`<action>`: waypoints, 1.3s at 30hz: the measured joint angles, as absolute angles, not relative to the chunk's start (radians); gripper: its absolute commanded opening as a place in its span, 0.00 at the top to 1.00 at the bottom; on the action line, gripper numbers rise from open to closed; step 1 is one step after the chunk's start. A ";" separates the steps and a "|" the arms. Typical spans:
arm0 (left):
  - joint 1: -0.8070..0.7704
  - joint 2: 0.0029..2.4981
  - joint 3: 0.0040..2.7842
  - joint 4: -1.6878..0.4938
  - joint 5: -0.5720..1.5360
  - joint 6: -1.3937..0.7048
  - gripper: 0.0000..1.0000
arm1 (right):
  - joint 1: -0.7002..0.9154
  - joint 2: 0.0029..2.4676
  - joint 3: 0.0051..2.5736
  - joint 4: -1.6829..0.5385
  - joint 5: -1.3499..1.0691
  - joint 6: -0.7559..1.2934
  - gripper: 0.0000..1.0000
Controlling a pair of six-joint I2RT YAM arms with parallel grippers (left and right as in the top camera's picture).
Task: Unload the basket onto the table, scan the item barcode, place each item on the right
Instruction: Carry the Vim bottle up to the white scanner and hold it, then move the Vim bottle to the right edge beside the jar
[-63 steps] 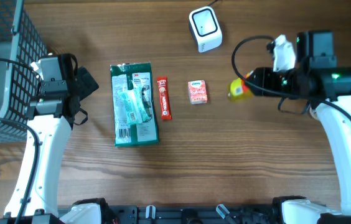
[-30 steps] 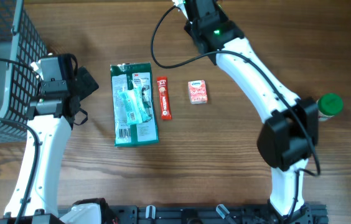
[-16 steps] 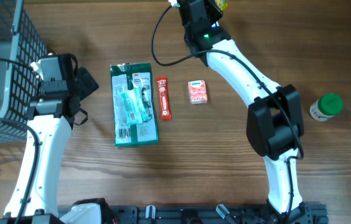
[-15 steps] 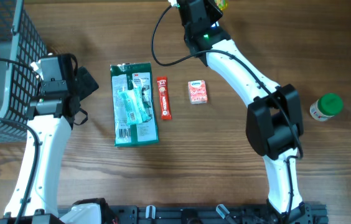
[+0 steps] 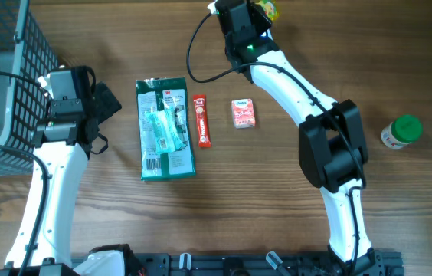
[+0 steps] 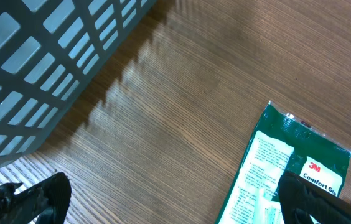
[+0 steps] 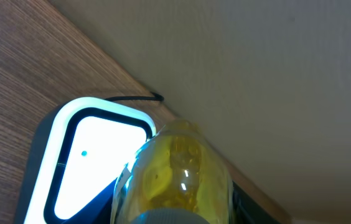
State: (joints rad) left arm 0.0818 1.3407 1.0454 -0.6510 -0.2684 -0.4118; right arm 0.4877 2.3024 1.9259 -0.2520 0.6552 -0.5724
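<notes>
- A grey mesh basket (image 5: pixel 1 69) fills the upper left of the overhead view, on the wooden tabletop (image 5: pixel 270 192).
- Just right of the basket, the left claw (image 5: pixel 107 103) hangs released. In its wrist view the two black fingers (image 6: pixel 35 198) stand wide apart at the bottom corners, with nothing between them.
- A green pack (image 5: pixel 165 129) lies flat left of centre, its long side running up and down the frame. Its top corner shows at the lower right of the left wrist view.
- A red sachet (image 5: pixel 201 120) lies just right of the pack, parallel to it.
- A small pink box (image 5: pixel 244 113) sits a little further right, apart from the sachet.
- At top centre the right claw (image 5: pixel 259 11) is clenched on a yellow bottle (image 7: pixel 174 168), at the tabletop's far edge.
- In the right wrist view the bottle sits in front of the scanner (image 7: pixel 91 149), overlapping the right edge of its glowing white window. I cannot tell whether they touch.
- A green-capped jar (image 5: pixel 400 132) stands alone at the far right.
</notes>
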 measured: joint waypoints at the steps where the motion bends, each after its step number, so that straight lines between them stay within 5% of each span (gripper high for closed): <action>1: 0.082 1.341 1.045 -0.651 -0.268 -0.412 0.00 | 0.488 2.302 1.926 -0.257 0.655 -0.558 0.96; 14: 0.082 1.341 1.045 -0.651 -0.268 -0.412 0.00 | 0.478 2.301 1.926 -0.299 0.678 -0.376 0.96; 23: 0.082 1.341 1.045 -0.651 -0.268 -0.411 0.00 | 0.412 2.091 1.919 -0.622 0.584 -0.225 0.96; 30: 0.082 1.341 1.045 -0.651 -0.268 -0.412 0.00 | 0.191 1.788 1.933 -1.001 0.382 -0.020 0.96; 39: 0.082 1.341 1.045 -0.651 -0.268 -0.412 0.00 | -0.183 1.792 1.868 -1.207 0.051 0.056 0.95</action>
